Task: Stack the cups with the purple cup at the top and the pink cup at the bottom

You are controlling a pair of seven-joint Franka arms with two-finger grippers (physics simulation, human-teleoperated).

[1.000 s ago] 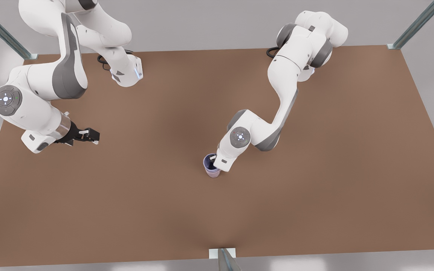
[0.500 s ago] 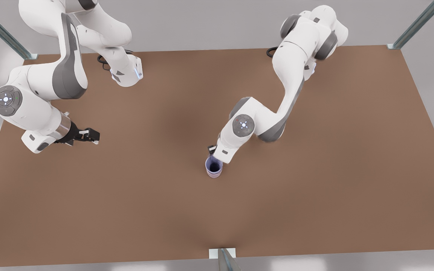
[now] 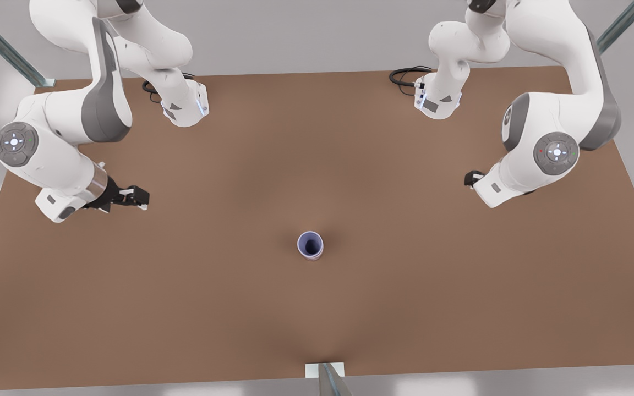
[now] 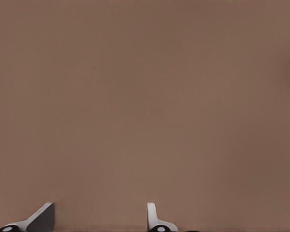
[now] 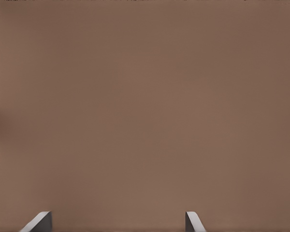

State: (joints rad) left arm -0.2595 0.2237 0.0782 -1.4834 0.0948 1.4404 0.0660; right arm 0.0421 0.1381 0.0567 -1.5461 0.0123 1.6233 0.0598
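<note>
The purple cup (image 3: 310, 244) stood upright near the middle of the brown table (image 3: 240, 308), mouth up, its long axis vertical. It sat nested in the pink cup (image 3: 313, 257), of which a sliver showed at its base. Farther back, both grippers hung well apart from the stack, fingers spread and empty: the left gripper (image 4: 100, 220) and the right gripper (image 5: 118, 221), each above bare table.
</note>
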